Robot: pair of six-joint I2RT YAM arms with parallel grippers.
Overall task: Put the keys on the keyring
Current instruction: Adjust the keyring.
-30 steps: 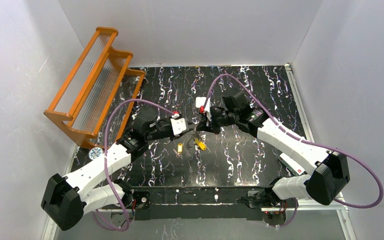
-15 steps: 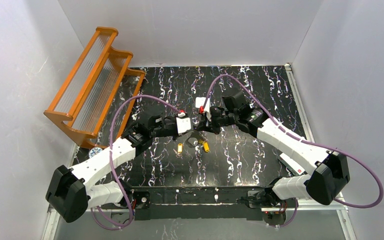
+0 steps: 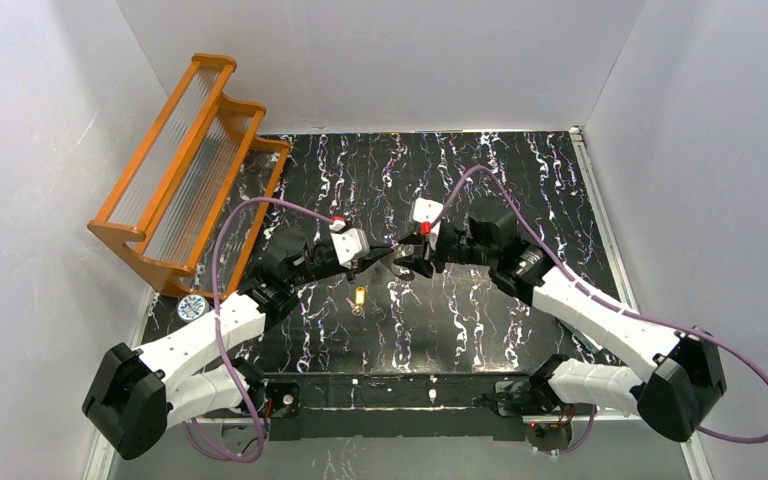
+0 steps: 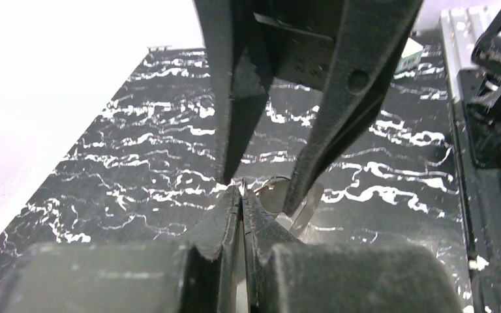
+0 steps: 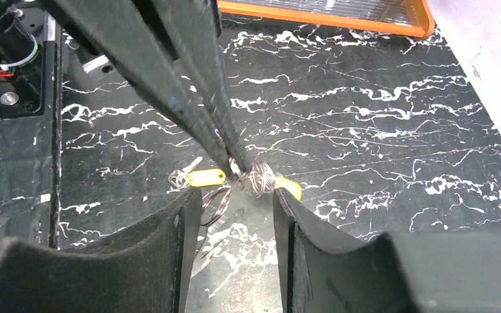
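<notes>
Judging by layout, threading is pending: left gripper (image 4: 242,195) is pinching shut at a wire coil (image 5: 259,179) touching one key (image 5: 289,188); right gripper (image 5: 235,202) is standing open; second key (image 5: 207,177) is lying loose beside the keyring (image 5: 216,202).

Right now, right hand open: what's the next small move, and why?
Probably close the right hand on the keyring, the silvery bundle just ahead of its open fingers. The left hand looks pinched shut on that ring's wire, one key sits against it, and the other key lies loose on the table, so the ring needs a second grip before threading.
</notes>
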